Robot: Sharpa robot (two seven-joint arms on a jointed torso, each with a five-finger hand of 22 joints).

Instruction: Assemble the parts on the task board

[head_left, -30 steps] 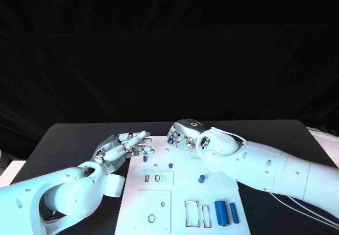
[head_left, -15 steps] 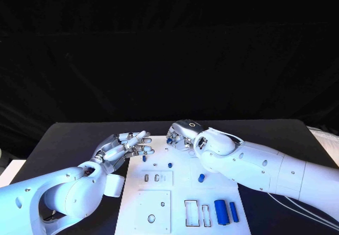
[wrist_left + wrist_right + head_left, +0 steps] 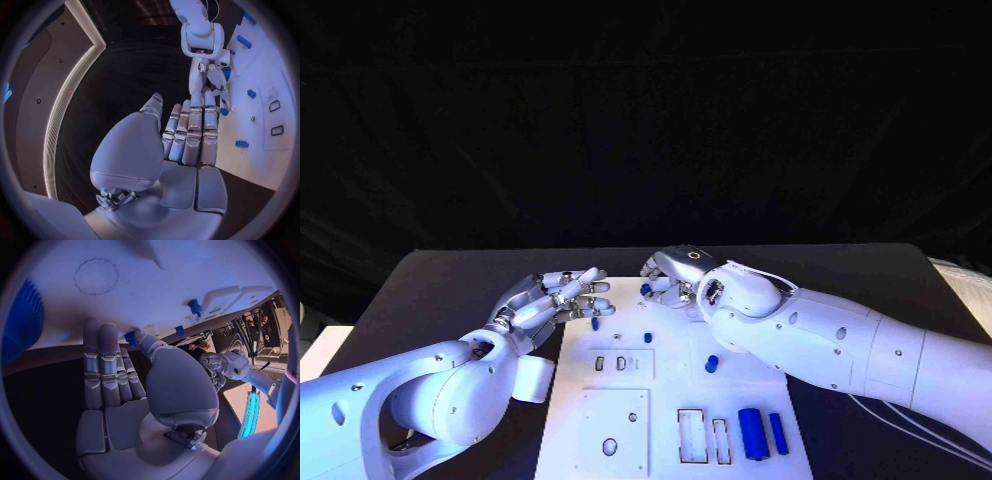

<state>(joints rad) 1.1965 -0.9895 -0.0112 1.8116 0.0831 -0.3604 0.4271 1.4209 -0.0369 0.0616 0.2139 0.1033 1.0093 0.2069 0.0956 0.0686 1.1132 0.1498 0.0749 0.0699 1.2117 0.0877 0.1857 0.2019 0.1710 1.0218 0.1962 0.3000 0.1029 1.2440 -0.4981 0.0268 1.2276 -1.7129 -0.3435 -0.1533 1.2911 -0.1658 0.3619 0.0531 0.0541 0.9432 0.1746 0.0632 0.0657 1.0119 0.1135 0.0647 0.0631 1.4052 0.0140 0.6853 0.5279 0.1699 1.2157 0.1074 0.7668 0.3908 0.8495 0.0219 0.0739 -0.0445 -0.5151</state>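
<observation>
Occupied stretch of task board [image 3: 596,425] nearest the robot, both arms flanking its far half

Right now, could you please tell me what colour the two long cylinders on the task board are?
Blue; the two long cylinders show best in the head view.

Black worktop [image 3: 459,275] spans the lower half of the frame, its far edge at mid-height against a dark backdrop. The white task board [image 3: 625,410] lies flat on it at lower centre, long side running toward the bottom edge of the frame.
</observation>
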